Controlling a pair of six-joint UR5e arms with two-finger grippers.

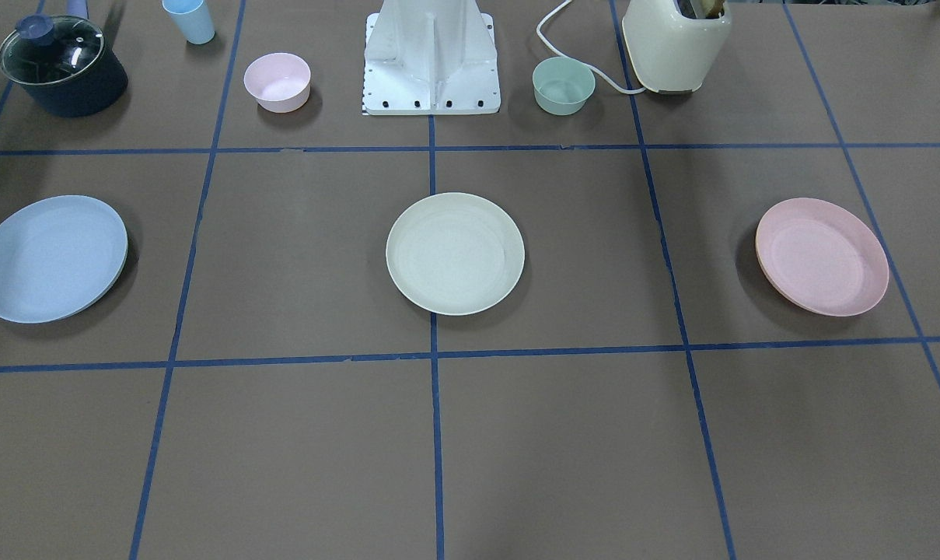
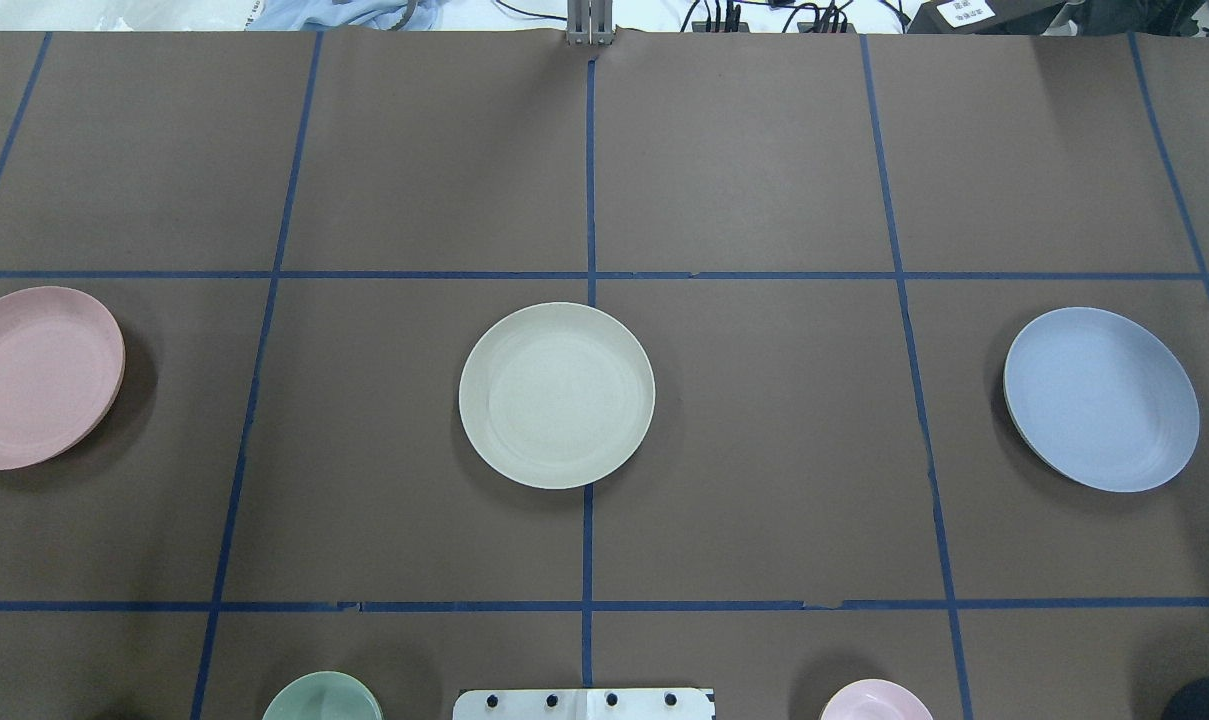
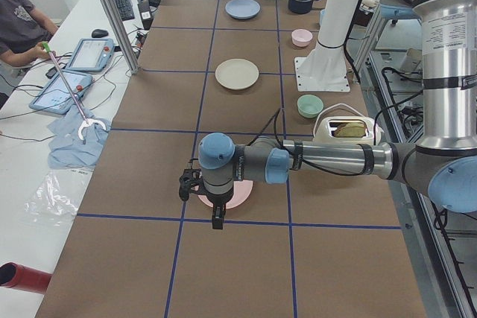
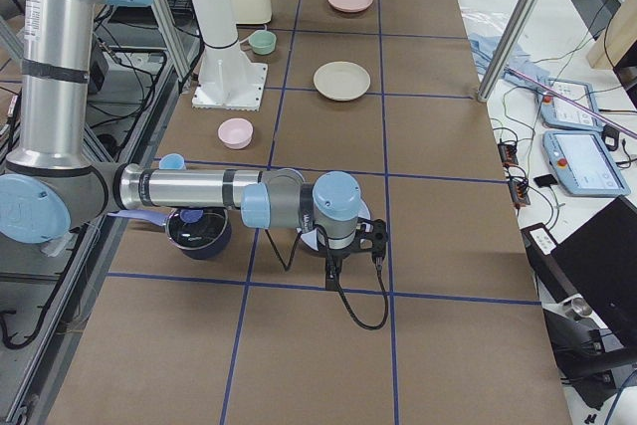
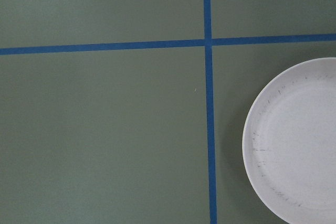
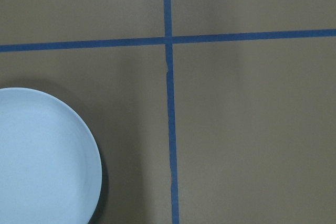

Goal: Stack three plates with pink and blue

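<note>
The three plates lie apart in one row on the brown table. The cream-white plate [image 1: 455, 253] is in the middle, also in the overhead view [image 2: 556, 395]. The pale pink plate [image 1: 821, 257] [image 2: 34, 378] lies on my left side, and the pale blue plate [image 1: 50, 258] [image 2: 1101, 398] on my right. My left gripper [image 3: 217, 217] hangs above the pink plate's [image 5: 294, 140] edge. My right gripper [image 4: 331, 276] hangs above the blue plate's [image 6: 44, 156] edge. Both show only in the side views, so I cannot tell if they are open or shut.
Along the robot's side stand a dark lidded pot [image 1: 61, 66], a pale blue cup [image 1: 190, 19], a small pink bowl [image 1: 277, 82], the white robot base [image 1: 431, 62], a green bowl [image 1: 564, 85] and a cream toaster [image 1: 676, 43]. Blue tape lines grid the table.
</note>
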